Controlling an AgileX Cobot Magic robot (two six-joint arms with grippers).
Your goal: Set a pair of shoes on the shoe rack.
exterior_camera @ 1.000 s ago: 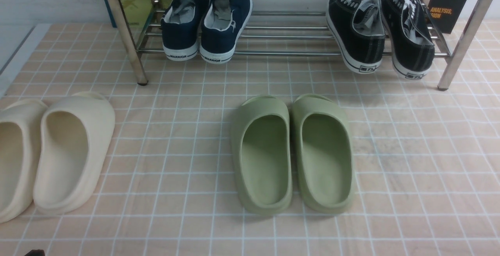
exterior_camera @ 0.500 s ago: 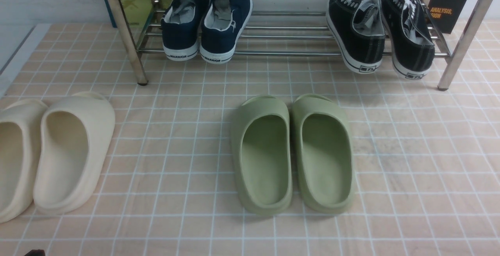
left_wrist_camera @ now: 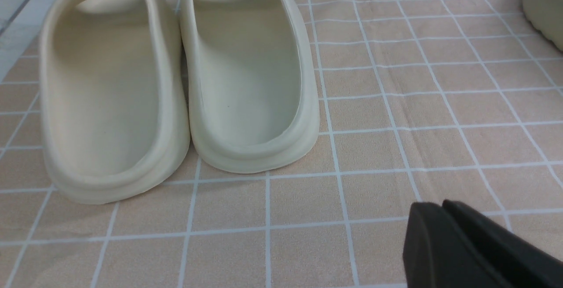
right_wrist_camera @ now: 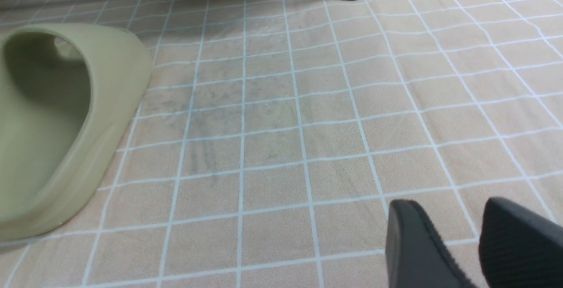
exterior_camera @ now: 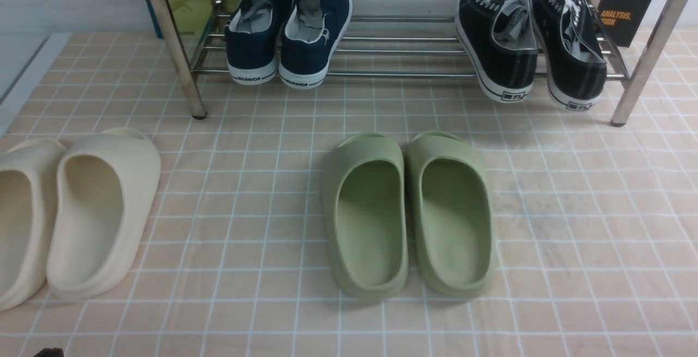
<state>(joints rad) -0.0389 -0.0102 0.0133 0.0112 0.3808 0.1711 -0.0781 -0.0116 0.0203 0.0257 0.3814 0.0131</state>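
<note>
Above the near edge of the counter (exterior_camera: 245, 313), the right end effector (right_wrist_camera: 435, 244) is open with nothing between its fingers, while the left end effector (left_wrist_camera: 426, 235) has its fingertips close together, holding nothing. Near the counter's left edge sit the cream slides (exterior_camera: 103, 215); the green slides (exterior_camera: 371, 221) stand between them and the right edge. Toward the far edge, the navy shoes (exterior_camera: 251, 46) rest on the rack's (exterior_camera: 403, 73) lower shelf, left of the black sneakers (exterior_camera: 499, 52).
</note>
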